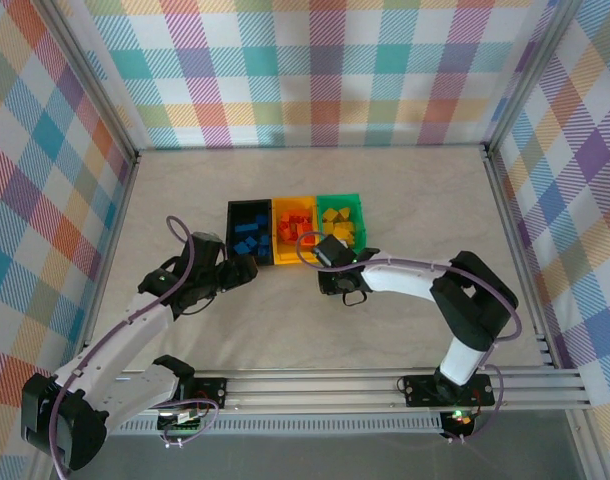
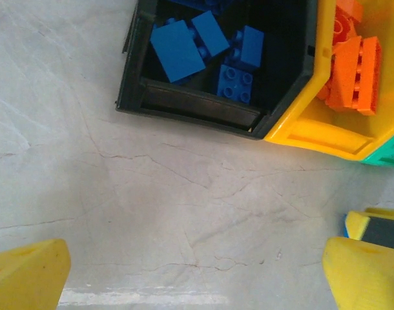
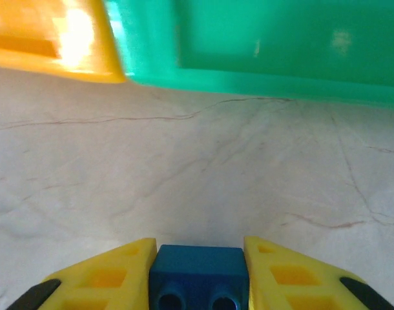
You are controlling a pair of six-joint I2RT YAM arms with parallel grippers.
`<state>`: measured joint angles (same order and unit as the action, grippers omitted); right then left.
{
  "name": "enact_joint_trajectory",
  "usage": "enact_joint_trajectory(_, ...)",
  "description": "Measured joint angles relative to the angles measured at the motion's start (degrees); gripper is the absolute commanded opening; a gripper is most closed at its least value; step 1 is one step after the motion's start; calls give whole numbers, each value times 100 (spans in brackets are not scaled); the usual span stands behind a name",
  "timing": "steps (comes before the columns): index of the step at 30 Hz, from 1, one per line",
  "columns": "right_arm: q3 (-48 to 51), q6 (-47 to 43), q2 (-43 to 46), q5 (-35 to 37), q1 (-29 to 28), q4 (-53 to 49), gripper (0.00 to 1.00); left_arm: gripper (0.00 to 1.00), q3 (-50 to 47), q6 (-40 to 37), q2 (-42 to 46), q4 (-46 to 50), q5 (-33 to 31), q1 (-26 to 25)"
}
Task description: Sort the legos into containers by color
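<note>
Three joined containers stand mid-table: a black bin (image 1: 250, 232) with blue legos (image 2: 177, 50), a yellow-orange bin (image 1: 293, 228) with orange-red legos (image 2: 358, 71), and a green bin (image 1: 340, 222) with yellow legos (image 1: 337, 218). My right gripper (image 3: 198, 258) hovers low over the table just in front of the green bin's wall (image 3: 281, 58). It is shut on a blue lego (image 3: 198, 274), with both yellow fingers pressed against the brick's sides. My left gripper (image 2: 197, 265) is open over bare table in front of the black bin's near rim (image 2: 197, 113), with nothing between its fingers.
The two grippers (image 1: 247, 272) (image 1: 330, 262) sit close together in front of the bin row. A yellow finger with a grey pad (image 2: 378, 229) shows at the right edge of the left wrist view. Metal rails (image 1: 385, 385) run along the near table edge, and checked walls enclose the table.
</note>
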<state>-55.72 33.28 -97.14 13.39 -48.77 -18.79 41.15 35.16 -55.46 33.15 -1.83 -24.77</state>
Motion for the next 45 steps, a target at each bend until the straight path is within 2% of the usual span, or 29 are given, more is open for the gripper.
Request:
enact_joint_trajectory(4,-389,-210,227,-345,-116,-61,31,100,-61,2,232,116,-160,33)
enact_joint_trajectory(9,-1742,-426,13,-807,-181,-15,32,100,-186,72,616,256,-385,55)
enact_joint_trajectory(16,-3960,-743,-1458,-1075,-166,-146,33,100,-306,236,774,304,-431,59)
enact_joint_trajectory(22,-5821,-885,-2900,-1117,-46,-750,33,100,-306,286,798,444,-433,59)
enact_joint_trajectory(24,-6393,-905,-3287,-1082,9,-970,41,100,-306,286,807,479,-435,59)
enact_joint_trajectory(26,-6747,-944,-3519,-1062,52,-1154,58,100,-306,286,807,503,-448,59)
enact_joint_trajectory(28,-6942,-990,-3630,-1027,83,-1287,66,100,-304,286,807,555,-455,59)
enact_joint_trajectory(33,-6942,-1029,-3615,-916,146,-1364,69,100,-254,286,782,579,-483,61)
enact_joint_trajectory(35,-6607,-1034,-3427,-852,151,-1257,71,100,-190,286,719,584,-492,68)
enact_joint_trajectory(37,-5923,-1045,-3003,-802,151,-1047,74,100,-107,284,625,573,-494,70)
enact_joint_trajectory(42,-3582,-981,-1228,-638,225,-267,85,100,153,282,319,494,-640,72)
enact_joint_trajectory(43,-3213,-957,-885,-619,247,-127,89,100,190,278,267,424,-682,81)
enact_joint_trajectory(44,-2793,-907,-481,-588,289,33,98,100,212,273,221,319,-726,87)
enact_joint_trajectory(45,-2391,-850,-90,-546,352,199,100,100,212,251,195,184,-765,92)
